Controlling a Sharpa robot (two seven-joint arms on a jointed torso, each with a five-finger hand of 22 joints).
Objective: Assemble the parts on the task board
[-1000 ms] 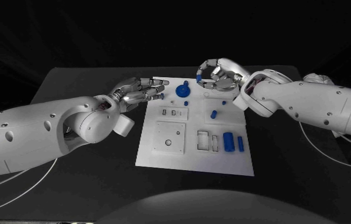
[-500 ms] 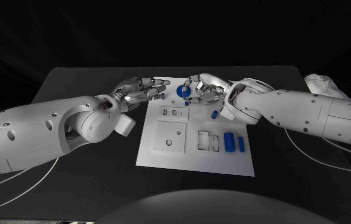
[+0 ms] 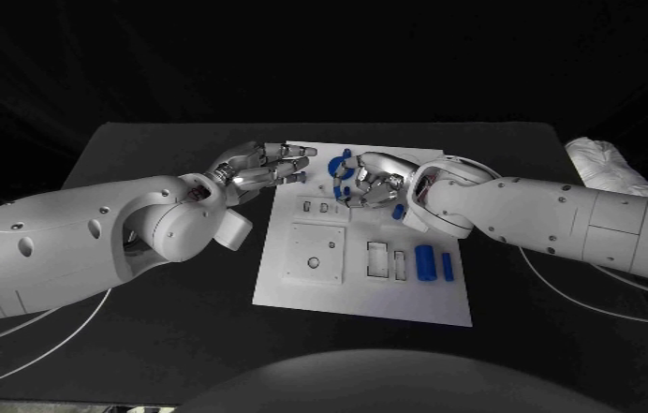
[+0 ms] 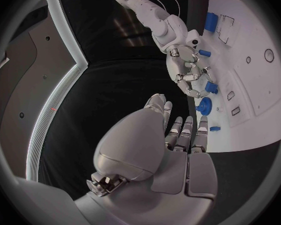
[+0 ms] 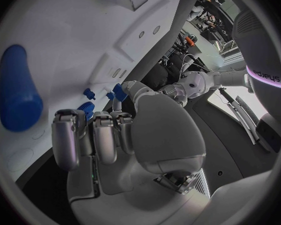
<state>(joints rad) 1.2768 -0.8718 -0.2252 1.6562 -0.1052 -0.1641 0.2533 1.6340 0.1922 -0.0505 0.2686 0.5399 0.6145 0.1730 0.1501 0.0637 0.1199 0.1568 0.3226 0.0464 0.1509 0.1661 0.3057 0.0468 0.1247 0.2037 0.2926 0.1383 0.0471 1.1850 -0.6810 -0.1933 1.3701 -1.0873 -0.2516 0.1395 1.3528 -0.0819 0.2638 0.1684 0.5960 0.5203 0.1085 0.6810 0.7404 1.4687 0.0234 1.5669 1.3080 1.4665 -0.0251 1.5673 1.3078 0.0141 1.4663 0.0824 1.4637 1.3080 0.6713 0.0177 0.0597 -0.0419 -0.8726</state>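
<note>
The white task board [image 3: 314,293] lies in the middle of the black table. My right hand [image 3: 367,178] hovers low over the board's far end with its fingers curled, pinching a small blue part [image 4: 211,87] at its fingertips. Right beside it stands a round blue knob [image 4: 205,105] on the board. My left hand [image 3: 265,167] hangs at the board's far left corner, fingers stretched out and holding nothing. It is seen from behind in the left wrist view, left hand [image 4: 178,140], which also shows the right hand [image 4: 189,70]. A blue peg [image 5: 18,95] lies close to the right hand [image 5: 115,135].
More blue parts sit on the board: a short peg [image 3: 397,212], a thick cylinder [image 3: 425,261] and a thin bar [image 3: 446,264] near the right edge. Rectangular recesses [image 3: 382,258] and a square plate [image 3: 314,253] fill its middle. A white cloth [image 3: 601,164] lies far right.
My right hand has come down and to the left from beyond the board's far edge, and now sits beside the round knob. The left hand has barely moved.
</note>
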